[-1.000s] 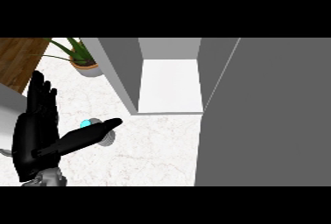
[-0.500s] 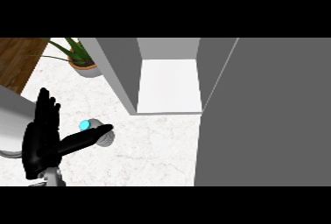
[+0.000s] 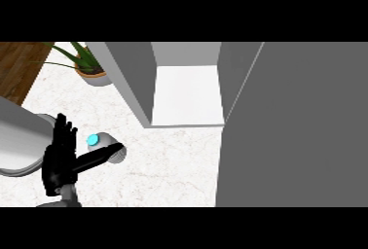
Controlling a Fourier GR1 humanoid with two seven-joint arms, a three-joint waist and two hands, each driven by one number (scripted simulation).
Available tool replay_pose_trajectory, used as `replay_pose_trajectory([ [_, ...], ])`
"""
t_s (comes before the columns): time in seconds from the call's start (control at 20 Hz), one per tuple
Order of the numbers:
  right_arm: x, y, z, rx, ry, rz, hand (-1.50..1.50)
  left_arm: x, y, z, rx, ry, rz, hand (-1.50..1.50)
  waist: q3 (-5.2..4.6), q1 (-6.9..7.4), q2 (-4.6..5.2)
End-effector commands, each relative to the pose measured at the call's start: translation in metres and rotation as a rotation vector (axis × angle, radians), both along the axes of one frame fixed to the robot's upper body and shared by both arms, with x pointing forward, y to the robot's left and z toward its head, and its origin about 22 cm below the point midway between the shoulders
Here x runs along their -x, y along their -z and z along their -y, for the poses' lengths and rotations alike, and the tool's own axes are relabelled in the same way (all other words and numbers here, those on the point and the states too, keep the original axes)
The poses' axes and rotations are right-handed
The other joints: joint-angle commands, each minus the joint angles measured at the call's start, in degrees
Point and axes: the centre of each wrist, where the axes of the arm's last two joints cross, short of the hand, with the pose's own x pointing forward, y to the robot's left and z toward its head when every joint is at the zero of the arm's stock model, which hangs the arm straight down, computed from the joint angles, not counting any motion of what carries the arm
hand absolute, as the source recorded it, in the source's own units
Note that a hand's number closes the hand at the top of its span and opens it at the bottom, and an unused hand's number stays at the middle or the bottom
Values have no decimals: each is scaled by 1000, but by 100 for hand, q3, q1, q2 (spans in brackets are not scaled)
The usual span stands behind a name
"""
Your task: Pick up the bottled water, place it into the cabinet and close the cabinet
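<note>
Left hand (image 3: 61, 160) moved closer — bottled water (image 3: 101, 142) beside.

left hand (image 3: 63, 160) open beside bottled water (image 3: 102, 144), cabinet (image 3: 188, 92) open

There is one clear bottled water with a blue cap (image 3: 99, 141) on the white marble tabletop (image 3: 169, 160). One black hand (image 3: 61, 158) shows, at the view's left. One grey cabinet with an open door (image 3: 185, 92) stands there. One green plant in a brown pot (image 3: 87, 65) is at the back. One large grey rounded object (image 3: 20, 141) lies at the left edge.
</note>
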Motion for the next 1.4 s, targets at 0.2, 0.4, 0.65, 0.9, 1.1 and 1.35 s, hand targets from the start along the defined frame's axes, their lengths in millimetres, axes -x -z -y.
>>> replay_pose_trajectory([
  [0.2,25,-29,3,37,22,75,-150,-2,65,-8,40,18,-37,-150,1,-78,-11],
  [0.4,22,-21,7,66,3,62,-150,4,98,-9,77,65,7,-150,-2,-54,11],
  [0.65,25,-24,5,58,-6,72,-150,9,119,-18,82,92,34,-150,-1,-8,14],
  [0.9,25,-16,5,58,9,56,-150,16,136,-29,139,109,93,150,0,25,21],
  [1.1,28,-34,4,41,0,58,-150,-1,140,-13,2,142,41,150,-3,8,38],
  [1.35,33,-26,3,36,7,53,-150,9,150,-18,-204,156,95,150,-7,-68,37],
])
